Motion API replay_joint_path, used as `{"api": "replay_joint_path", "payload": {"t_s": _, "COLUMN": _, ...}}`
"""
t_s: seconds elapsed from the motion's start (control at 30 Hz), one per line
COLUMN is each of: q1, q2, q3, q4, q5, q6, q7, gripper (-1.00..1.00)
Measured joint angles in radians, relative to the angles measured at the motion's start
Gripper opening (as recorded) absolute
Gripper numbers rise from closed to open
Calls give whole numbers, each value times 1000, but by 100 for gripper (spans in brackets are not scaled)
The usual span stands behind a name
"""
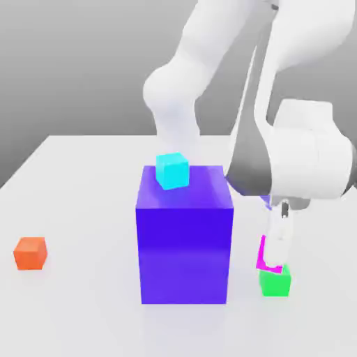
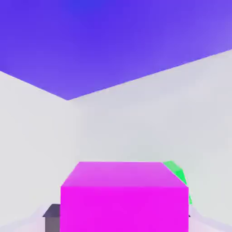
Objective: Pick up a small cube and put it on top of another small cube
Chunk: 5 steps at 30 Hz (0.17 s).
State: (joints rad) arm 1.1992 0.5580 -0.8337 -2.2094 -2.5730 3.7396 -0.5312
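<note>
Magenta cube (image 1: 266,254) sits pinched in our gripper (image 1: 273,259), jaws nearly closed on it, just above the green cube (image 1: 275,282) beside the blue-violet block (image 1: 185,237); we should square it up, then lower gently before letting go

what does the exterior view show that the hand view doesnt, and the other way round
Exterior view alone: the orange cube, the cyan cube on top of the big blue-violet block, and the arm. Hand view alone: the magenta cube's broad face close up. Both: magenta cube held in the gripper just above the green cube, the block, the white table.
</note>
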Motion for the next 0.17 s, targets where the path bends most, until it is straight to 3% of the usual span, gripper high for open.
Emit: {"api": "replay_joint_path", "payload": {"t_s": 0.17, "q1": -53, "q2": 7, "q3": 55, "q4": -6, "q5": 42, "q6": -10, "q7": -42, "gripper": -100}}
